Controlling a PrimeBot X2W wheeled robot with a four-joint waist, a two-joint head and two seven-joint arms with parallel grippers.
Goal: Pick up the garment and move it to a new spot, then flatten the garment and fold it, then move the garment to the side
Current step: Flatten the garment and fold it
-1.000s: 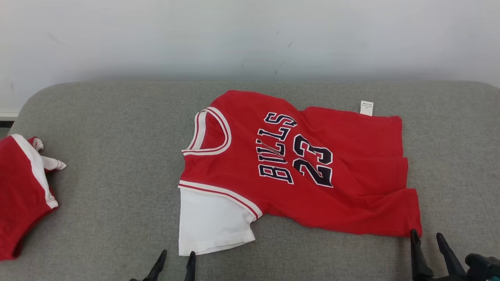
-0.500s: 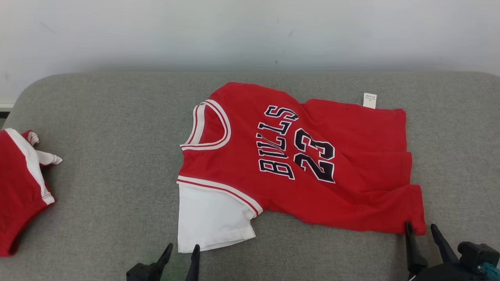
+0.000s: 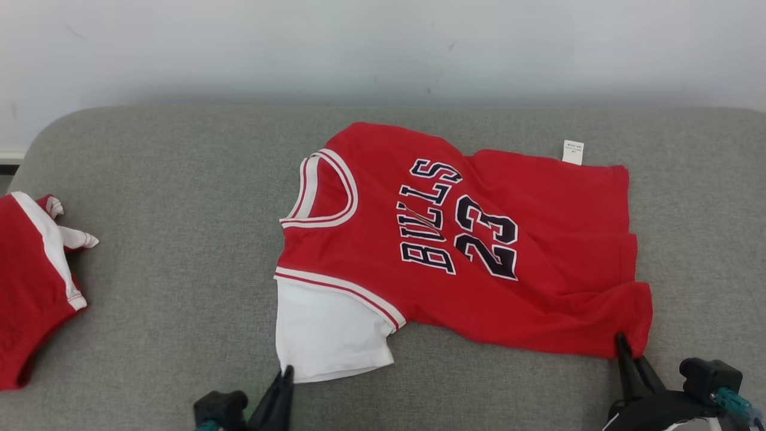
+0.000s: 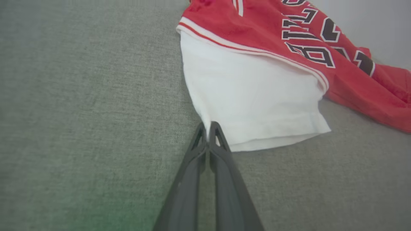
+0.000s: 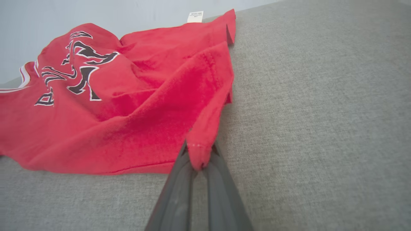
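Note:
The garment point(image 3: 479, 251) is a red basketball jersey with dark lettering, the number 23 and a white sleeve point(image 3: 326, 335), lying spread on the grey couch cushion point(image 3: 167, 287). My left gripper point(image 3: 286, 374) is shut on the sleeve's near corner, seen close up in the left wrist view point(image 4: 209, 130) with the white sleeve point(image 4: 253, 99) beyond it. My right gripper point(image 3: 622, 342) is shut on the jersey's near right hem corner; the right wrist view shows the red fabric point(image 5: 128, 112) pinched between the fingers of that gripper point(image 5: 199, 154).
A second red and white piece of clothing point(image 3: 30, 287) lies at the cushion's left edge. A pale wall point(image 3: 383, 48) stands behind the couch. Bare grey cushion lies left of the jersey and to its right point(image 5: 321, 112).
Both grippers have shut, the left on the white sleeve corner and the right on the red hem corner. The head camera has shifted slightly.

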